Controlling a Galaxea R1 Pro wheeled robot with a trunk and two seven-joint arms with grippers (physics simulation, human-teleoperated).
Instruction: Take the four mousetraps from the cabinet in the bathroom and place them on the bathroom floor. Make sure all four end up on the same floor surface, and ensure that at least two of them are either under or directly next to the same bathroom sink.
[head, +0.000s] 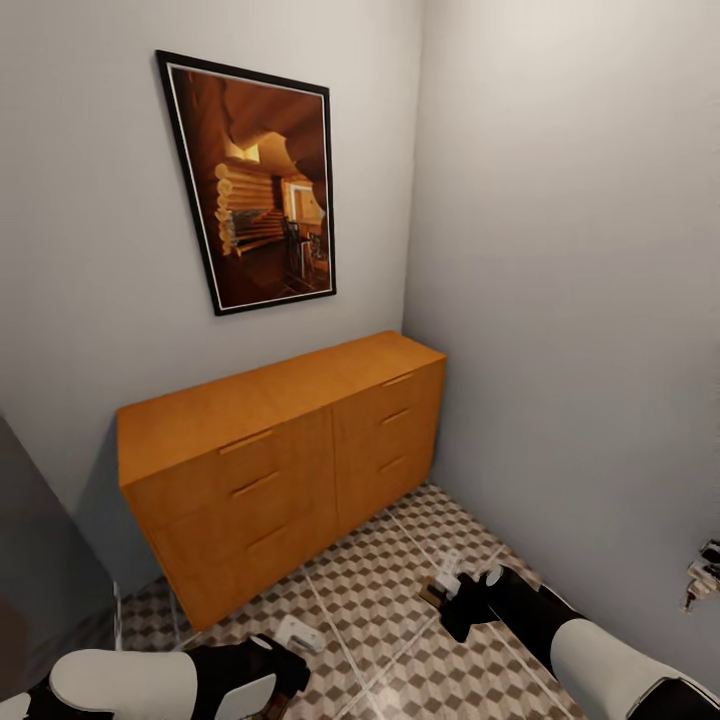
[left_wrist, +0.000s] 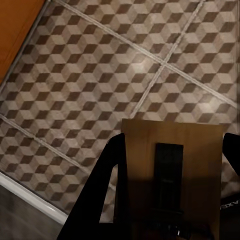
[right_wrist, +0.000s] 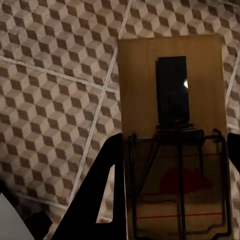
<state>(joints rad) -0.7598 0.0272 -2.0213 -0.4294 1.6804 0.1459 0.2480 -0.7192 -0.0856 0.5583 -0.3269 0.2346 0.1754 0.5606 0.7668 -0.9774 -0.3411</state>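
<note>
The orange-brown cabinet (head: 280, 440) stands against the back wall with all its drawer fronts closed. Well above the cube-patterned bathroom floor (head: 380, 590), my left gripper (head: 290, 648) is shut on a mousetrap (head: 297, 632). In the left wrist view the gripper (left_wrist: 172, 150) holds that wooden slab (left_wrist: 200, 165) between its dark fingers (left_wrist: 105, 170). My right gripper (head: 455, 592) is shut on a second mousetrap (head: 435, 592). The right wrist view shows that mousetrap (right_wrist: 140, 90), with its spring and red mouse print, in the gripper (right_wrist: 172, 150). The sink is out of view.
A framed picture (head: 262, 185) hangs above the cabinet. Grey walls (head: 560, 300) close the corner on the right. A dark grey panel (head: 40, 560) stands at the left edge. A small fixture (head: 705, 572) sticks out of the right wall.
</note>
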